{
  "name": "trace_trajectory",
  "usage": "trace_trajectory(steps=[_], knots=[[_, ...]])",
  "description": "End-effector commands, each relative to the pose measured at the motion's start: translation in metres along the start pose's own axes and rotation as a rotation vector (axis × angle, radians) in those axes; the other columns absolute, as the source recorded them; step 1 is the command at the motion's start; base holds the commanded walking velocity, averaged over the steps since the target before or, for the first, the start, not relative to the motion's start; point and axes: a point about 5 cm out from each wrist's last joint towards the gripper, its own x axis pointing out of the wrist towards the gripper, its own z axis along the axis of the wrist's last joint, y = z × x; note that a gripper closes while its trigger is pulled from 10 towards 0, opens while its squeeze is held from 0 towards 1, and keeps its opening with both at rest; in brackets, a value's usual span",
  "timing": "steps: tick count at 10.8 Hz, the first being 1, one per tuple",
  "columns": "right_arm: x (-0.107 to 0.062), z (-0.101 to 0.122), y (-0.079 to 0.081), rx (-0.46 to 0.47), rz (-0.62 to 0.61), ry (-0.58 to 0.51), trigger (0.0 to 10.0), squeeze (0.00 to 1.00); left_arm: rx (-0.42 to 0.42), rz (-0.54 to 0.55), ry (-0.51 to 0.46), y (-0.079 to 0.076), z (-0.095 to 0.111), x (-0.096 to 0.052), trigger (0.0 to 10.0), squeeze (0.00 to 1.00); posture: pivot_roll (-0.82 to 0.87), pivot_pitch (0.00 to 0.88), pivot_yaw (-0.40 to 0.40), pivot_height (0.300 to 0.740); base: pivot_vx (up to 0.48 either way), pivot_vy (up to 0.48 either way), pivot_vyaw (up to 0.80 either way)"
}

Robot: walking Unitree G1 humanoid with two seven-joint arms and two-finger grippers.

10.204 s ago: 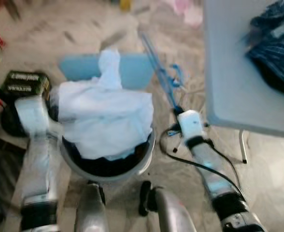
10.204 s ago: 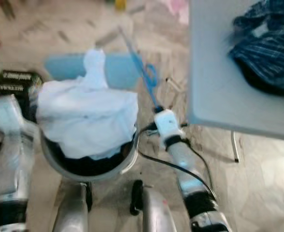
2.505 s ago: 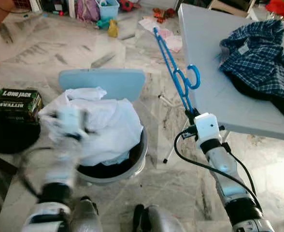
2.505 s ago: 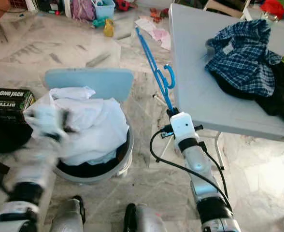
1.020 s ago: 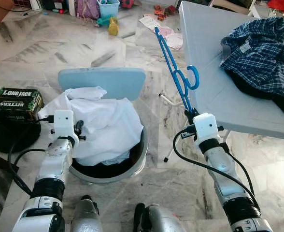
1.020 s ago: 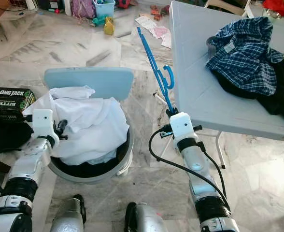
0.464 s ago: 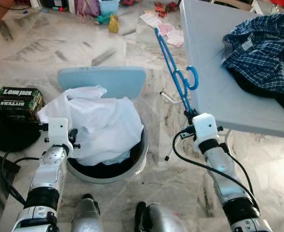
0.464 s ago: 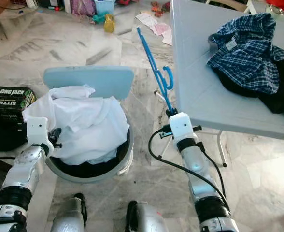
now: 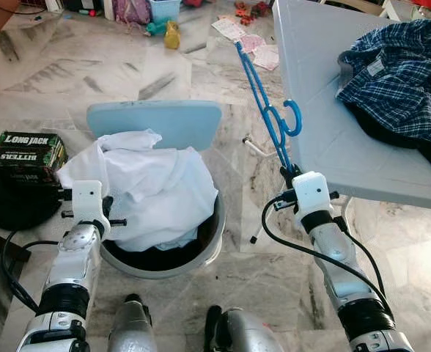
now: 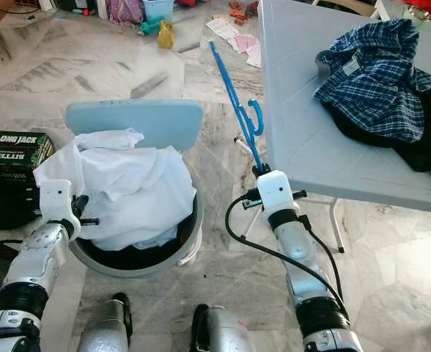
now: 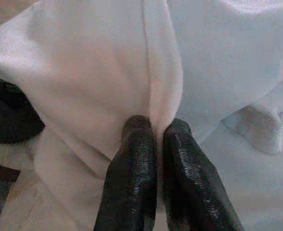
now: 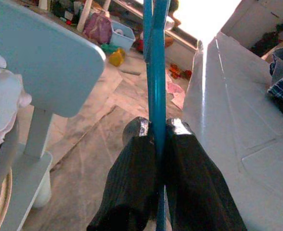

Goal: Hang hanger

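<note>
The right gripper [image 12: 155,130] pinches one blue hanger [image 9: 263,110], which rises upright beside the near left corner of the grey table [image 9: 325,139]. The left gripper [image 11: 156,130] is pressed together on a fold of one white garment [image 9: 153,187] heaped in one round basket [image 9: 212,246]. One plaid shirt [image 9: 395,70] lies at the table's far right edge.

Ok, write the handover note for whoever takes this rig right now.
Right gripper: shut on the blue hanger, held up beside the grey table.
Left gripper: shut on a fold of the white garment heaped in the round basket.
Done: hanger and garment both gripped.
Left: garment is not yet on the hanger, hanger not yet hung. No rail in sight.
Plaid shirt lies on the table.
</note>
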Motion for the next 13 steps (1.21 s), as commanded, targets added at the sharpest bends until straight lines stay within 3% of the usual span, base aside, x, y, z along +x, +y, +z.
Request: trace_trajectory(steps=[1, 5, 7, 8, 10, 11, 13], knots=[[0.000, -0.002, -0.002, -0.009, -0.006, 0.006, 10.0, 0.00, -0.003, -0.008, -0.002, -0.001, 0.000, 0.001, 0.0, 0.00, 0.02, 0.187, -0.146, 0.740, 0.000, 0.000, 0.00], [0.002, -0.002, -0.003, -0.010, -0.012, 0.004, 10.0, 0.00, 0.001, 0.080, -0.094, 0.014, 0.017, 0.003, 0.0, 0.00, 0.02, 0.182, -0.144, 0.740, 0.000, 0.000, 0.00], [0.003, -0.002, -0.002, -0.008, -0.012, 0.003, 10.0, 0.00, 0.002, 0.099, -0.238, 0.015, 0.037, 0.001, 0.0, 0.00, 0.02, 0.178, -0.142, 0.740, 0.000, 0.000, 0.00], [0.004, -0.002, -0.002, -0.007, -0.013, 0.001, 10.0, 0.00, 0.024, 0.074, -0.391, 0.009, 0.060, -0.004, 0.0, 0.00, 0.03, 0.175, -0.142, 0.740, 0.000, 0.000, 0.00], [0.004, -0.002, -0.001, -0.007, -0.012, 0.000, 10.0, 0.00, 0.099, 0.025, -0.581, 0.002, 0.087, -0.015, 0.0, 0.00, 0.03, 0.176, -0.144, 0.740, 0.000, 0.000, 0.00], [0.006, -0.001, 0.000, -0.005, -0.010, -0.003, 10.0, 0.00, 0.142, 0.014, -0.743, -0.002, 0.113, -0.027, 0.0, 0.00, 0.03, 0.176, -0.144, 0.740, 0.000, 0.000, 0.00], [0.007, -0.001, 0.002, -0.001, -0.008, -0.005, 10.0, 0.00, 0.313, -0.230, -0.906, -0.043, 0.131, -0.050, 0.0, 0.00, 0.05, 0.172, -0.141, 0.740, 0.000, 0.000, 0.00]])
